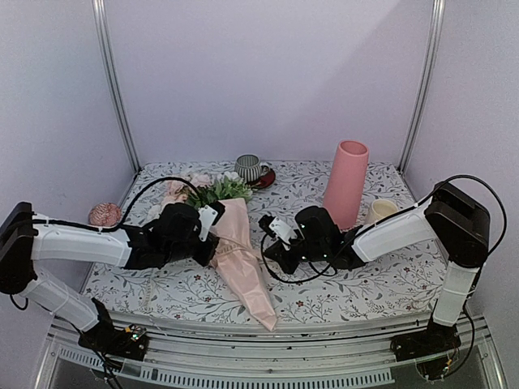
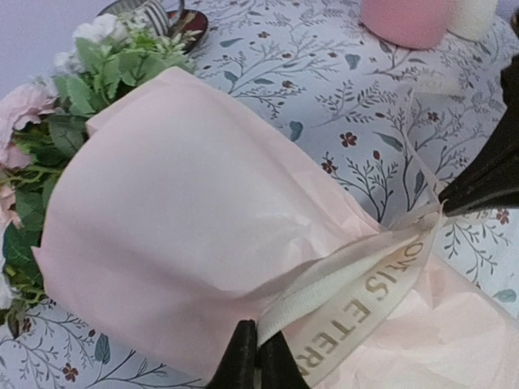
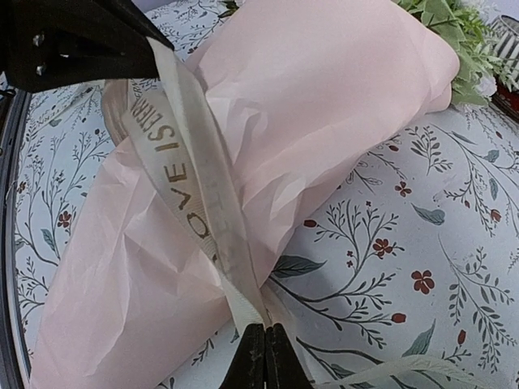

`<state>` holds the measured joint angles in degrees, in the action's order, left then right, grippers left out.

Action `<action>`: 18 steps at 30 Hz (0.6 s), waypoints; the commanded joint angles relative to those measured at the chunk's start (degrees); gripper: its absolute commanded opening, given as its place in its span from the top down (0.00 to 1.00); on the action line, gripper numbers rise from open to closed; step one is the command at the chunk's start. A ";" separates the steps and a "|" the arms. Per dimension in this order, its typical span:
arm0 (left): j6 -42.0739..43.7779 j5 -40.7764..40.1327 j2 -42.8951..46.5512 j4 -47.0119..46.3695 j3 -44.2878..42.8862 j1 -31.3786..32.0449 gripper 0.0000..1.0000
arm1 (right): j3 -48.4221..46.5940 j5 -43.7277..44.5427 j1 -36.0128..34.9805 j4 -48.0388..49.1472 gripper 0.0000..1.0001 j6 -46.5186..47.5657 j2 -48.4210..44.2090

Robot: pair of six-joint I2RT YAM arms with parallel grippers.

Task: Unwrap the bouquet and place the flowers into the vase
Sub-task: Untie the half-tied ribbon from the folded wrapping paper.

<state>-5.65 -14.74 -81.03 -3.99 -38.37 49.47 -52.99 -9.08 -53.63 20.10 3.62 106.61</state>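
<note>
Barely begun, the bouquet [image 1: 239,243] lies on the counter [image 1: 389,275] with its cream ribbon [image 2: 365,284] still round the paper [image 2: 186,243], left claw [image 2: 258,356] and right claw [image 3: 264,356] each clenched on that ribbon, and the vase [image 1: 346,182] stands unfilled behind

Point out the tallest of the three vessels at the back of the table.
The pink vase: a plain cylinder standing well above the short cream cup beside it and the striped mug on its saucer.
</note>
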 commanded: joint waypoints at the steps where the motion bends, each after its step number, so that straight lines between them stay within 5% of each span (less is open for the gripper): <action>1: -4.62 -5.60 4.17 -0.33 2.56 0.61 0.98 | 0.26 1.32 -0.32 1.33 0.95 -1.53 -0.91; 13: -15.11 -9.22 6.29 2.34 6.73 0.27 1.00 | 7.89 5.52 1.56 4.04 0.90 -10.98 -3.89; 18: -12.29 -4.94 7.30 0.14 7.11 0.33 0.89 | 7.82 0.63 1.57 4.23 0.82 -7.37 -5.26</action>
<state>-18.70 -22.44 -75.44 -1.89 -31.75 49.47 -45.34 -5.30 -52.29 21.98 -4.97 104.27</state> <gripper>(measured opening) 0.085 0.174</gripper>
